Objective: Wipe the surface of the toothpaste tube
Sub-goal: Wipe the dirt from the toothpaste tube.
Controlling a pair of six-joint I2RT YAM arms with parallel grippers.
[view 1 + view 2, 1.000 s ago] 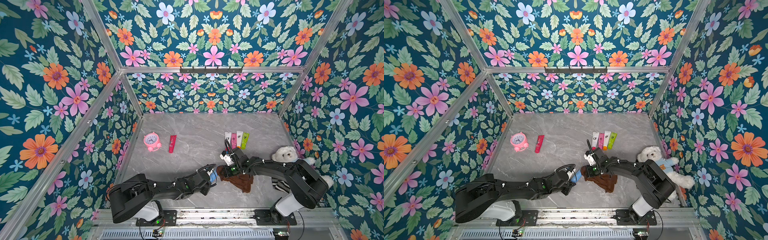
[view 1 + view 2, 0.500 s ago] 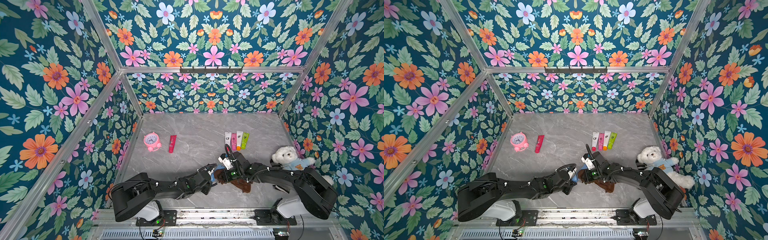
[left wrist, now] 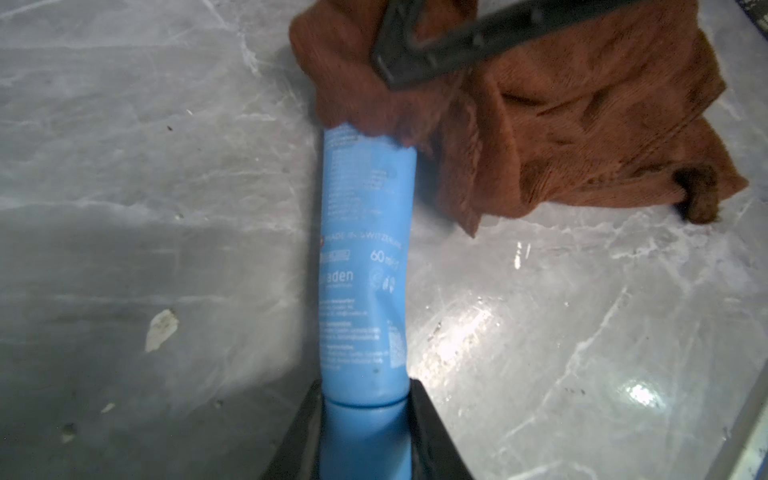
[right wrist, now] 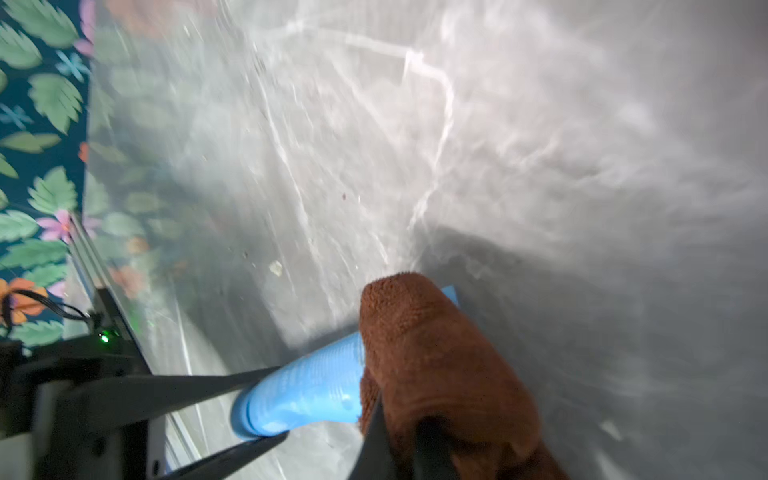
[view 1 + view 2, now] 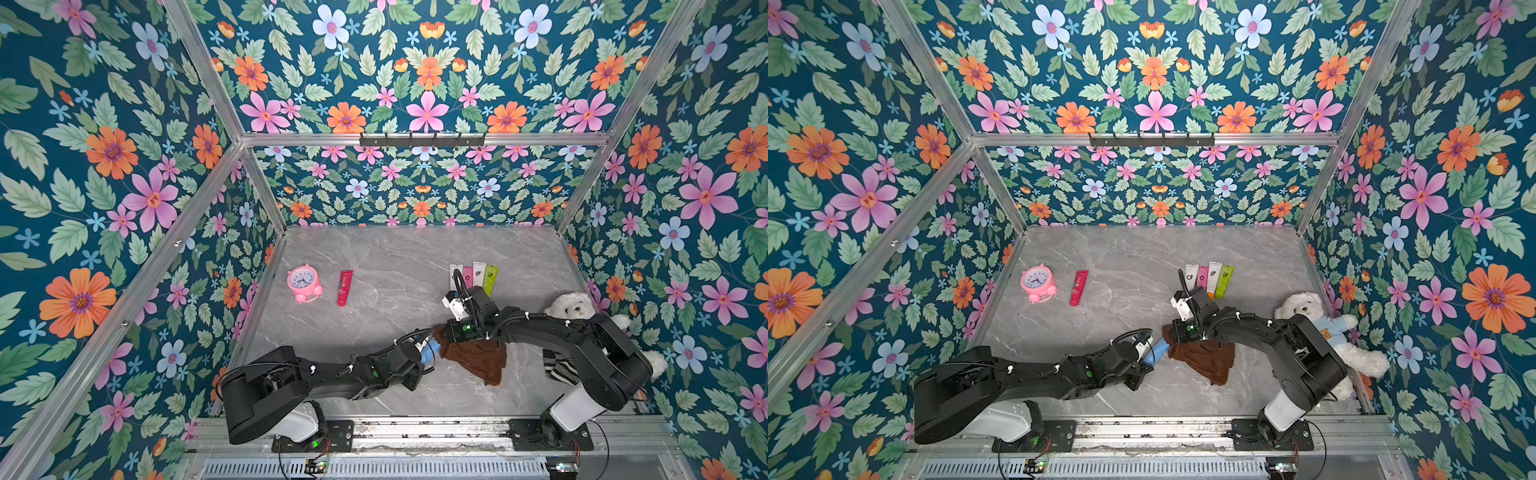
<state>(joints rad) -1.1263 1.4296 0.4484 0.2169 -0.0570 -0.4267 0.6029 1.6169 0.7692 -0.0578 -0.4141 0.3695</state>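
Observation:
A light blue toothpaste tube [image 3: 365, 270] lies just above the marble floor, and my left gripper [image 3: 365, 399] is shut on its cap end. In both top views the tube [image 5: 430, 351] [image 5: 1158, 347] sticks out of the left gripper [image 5: 422, 357] toward the right arm. My right gripper [image 4: 407, 449] is shut on a bunched brown cloth [image 4: 436, 353]. The cloth [image 3: 561, 124] covers the tube's far flat end and trails onto the floor [image 5: 478, 357]. A right finger [image 3: 415, 50] presses into the cloth above the tube. The blue tube [image 4: 307, 386] shows beside the cloth.
At the back left stand a pink alarm clock [image 5: 303, 282] and a red tube [image 5: 345, 286]. Several coloured sachets [image 5: 473, 276] lie behind the right wrist. A white teddy bear [image 5: 575, 305] and a striped cloth [image 5: 559, 368] sit by the right wall.
My right gripper has moved the brown cloth slightly toward the back, still on the tube's far end. The left gripper has kept the tube almost still.

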